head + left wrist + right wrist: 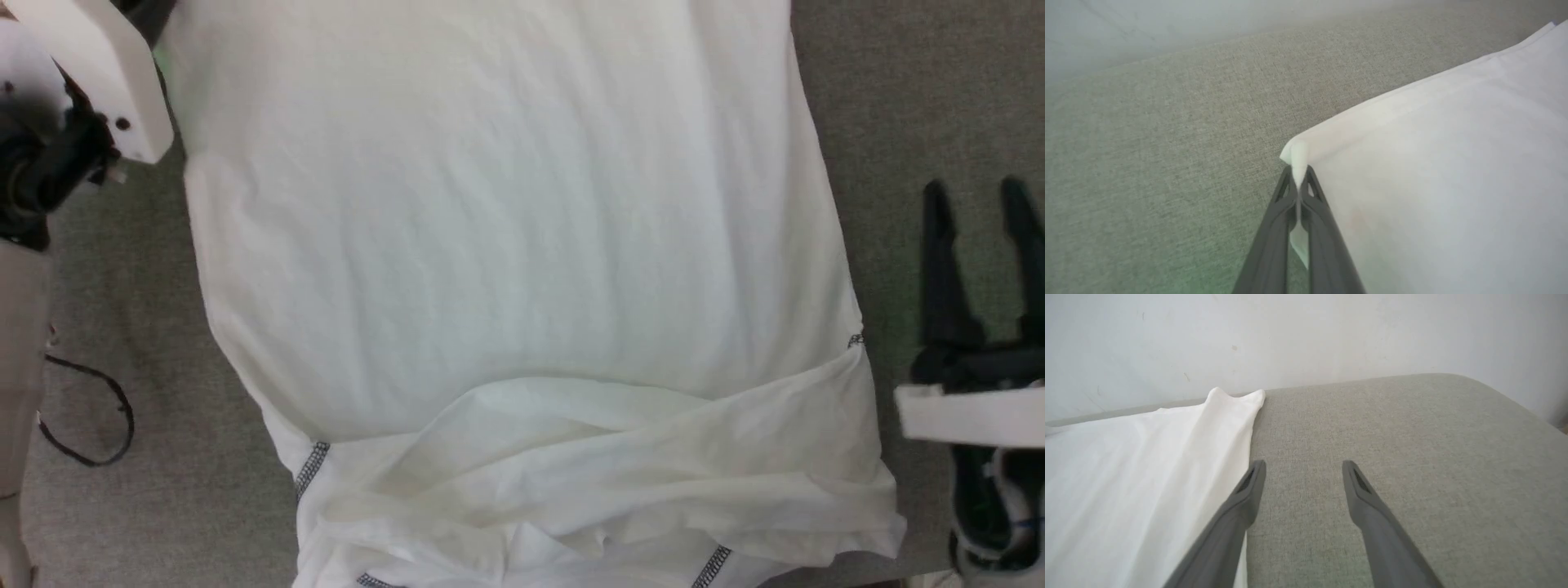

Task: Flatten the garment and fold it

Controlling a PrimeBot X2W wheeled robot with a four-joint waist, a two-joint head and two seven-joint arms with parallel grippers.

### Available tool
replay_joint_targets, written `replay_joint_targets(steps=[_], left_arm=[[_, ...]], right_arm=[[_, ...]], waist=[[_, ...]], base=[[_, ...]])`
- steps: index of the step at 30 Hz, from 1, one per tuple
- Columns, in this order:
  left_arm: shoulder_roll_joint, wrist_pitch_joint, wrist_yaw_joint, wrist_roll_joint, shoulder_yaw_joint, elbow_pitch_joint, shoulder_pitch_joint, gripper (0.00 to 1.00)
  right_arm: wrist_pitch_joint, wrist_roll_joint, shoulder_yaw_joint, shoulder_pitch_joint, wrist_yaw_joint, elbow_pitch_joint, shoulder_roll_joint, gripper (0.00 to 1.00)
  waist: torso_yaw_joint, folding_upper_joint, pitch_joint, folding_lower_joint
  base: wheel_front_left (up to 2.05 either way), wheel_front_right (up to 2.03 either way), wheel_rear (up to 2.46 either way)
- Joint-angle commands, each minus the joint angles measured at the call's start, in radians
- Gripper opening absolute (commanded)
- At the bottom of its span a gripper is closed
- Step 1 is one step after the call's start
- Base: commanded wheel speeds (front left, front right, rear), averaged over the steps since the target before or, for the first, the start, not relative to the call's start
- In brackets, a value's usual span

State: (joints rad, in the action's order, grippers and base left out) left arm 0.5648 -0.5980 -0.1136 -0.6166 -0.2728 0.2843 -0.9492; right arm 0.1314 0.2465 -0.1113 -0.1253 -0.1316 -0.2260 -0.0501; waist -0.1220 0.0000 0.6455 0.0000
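Note:
The garment, a white thin shirt with grey zigzag stitching, lies spread across the grey fabric surface, its near end rumpled and folded over. In the left wrist view my left gripper is shut on a far corner of the garment, a pinch of white cloth showing between the fingers. My right gripper stands open over bare surface just right of the garment's edge. In the right wrist view it holds nothing, the garment lying to its left.
My pale left forearm crosses the upper left corner of the head view. A black cable loop lies at the lower left. A pale wall rises behind the surface's far edge. Bare surface extends right of the garment.

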Motion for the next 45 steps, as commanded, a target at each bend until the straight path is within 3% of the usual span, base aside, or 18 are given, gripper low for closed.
replay_joint_targets(steps=[1,5,8,13,19,27,34,41,42,43,44,45], left_arm=[[-0.012,0.031,-0.004,-0.003,-0.002,0.010,0.026,0.00],[-0.042,0.094,-0.006,-0.013,-0.009,0.016,0.048,0.00],[-0.064,0.129,-0.007,-0.019,-0.015,0.019,0.051,0.00],[-0.092,0.158,-0.009,-0.021,-0.036,0.027,0.039,0.00],[-0.117,0.174,-0.012,-0.022,-0.070,0.032,-0.002,0.00],[-0.153,0.194,-0.015,-0.036,-0.120,0.041,-0.056,0.00],[-0.156,0.214,-0.016,-0.056,-0.148,0.054,-0.089,0.00],[-0.148,0.239,-0.017,-0.077,-0.176,0.056,-0.115,0.00],[-0.146,0.242,-0.017,-0.081,-0.180,0.058,-0.118,0.00],[-0.144,0.244,-0.017,-0.084,-0.184,0.061,-0.120,0.00],[-0.143,0.247,-0.017,-0.087,-0.187,0.064,-0.123,0.00],[-0.141,0.249,-0.017,-0.091,-0.191,0.067,-0.125,0.00]], right_arm=[[-0.023,0.014,-0.020,-0.052,0.001,-0.059,0.000,1.00],[-0.209,-0.028,-0.053,-0.200,0.001,-0.249,-0.001,1.00],[-0.368,-0.062,-0.036,-0.339,0.001,-0.298,-0.005,1.00],[-0.606,-0.045,-0.005,-0.554,0.001,-0.187,-0.007,1.00],[-0.781,-0.069,0.030,-0.749,0.001,0.054,-0.007,1.00],[-0.913,-0.224,-0.069,-0.889,0.001,0.335,-0.001,1.00],[-0.907,-0.330,-0.101,-0.919,0.001,0.430,0.000,1.00],[-0.898,-0.347,-0.138,-0.925,0.001,0.460,0.000,1.00],[-0.904,-0.344,-0.139,-0.925,0.001,0.465,0.000,0.49],[-0.909,-0.341,-0.144,-0.924,0.001,0.468,0.000,0.37],[-0.913,-0.338,-0.148,-0.925,0.001,0.468,0.000,0.00],[-0.915,-0.335,-0.150,-0.926,0.001,0.468,0.000,0.00]], waist=[[0.014,0.0000,-0.037,0.0000],[0.032,0.0000,-0.067,0.0000],[0.050,0.0000,-0.076,0.0000],[0.081,0.0000,-0.061,0.0000],[0.130,0.0000,-0.010,0.0000],[0.194,0.0000,0.052,0.0000],[0.225,0.0000,0.094,0.0000],[0.248,0.0000,0.127,0.0000],[0.249,0.0000,0.128,0.0000],[0.250,0.0000,0.127,0.0000],[0.251,0.0000,0.126,0.0000],[0.251,0.0000,0.124,0.0000]], base=[[0.00,0.00,0.00],[0.00,0.00,0.00],[0.00,0.00,0.00],[0.00,0.00,0.00],[0.00,0.00,0.00],[0.00,0.00,0.00],[0.00,0.00,0.00],[0.00,0.00,0.00],[0.00,0.00,0.00],[0.00,0.00,0.00],[0.00,0.00,0.00],[0.00,0.00,0.00]])
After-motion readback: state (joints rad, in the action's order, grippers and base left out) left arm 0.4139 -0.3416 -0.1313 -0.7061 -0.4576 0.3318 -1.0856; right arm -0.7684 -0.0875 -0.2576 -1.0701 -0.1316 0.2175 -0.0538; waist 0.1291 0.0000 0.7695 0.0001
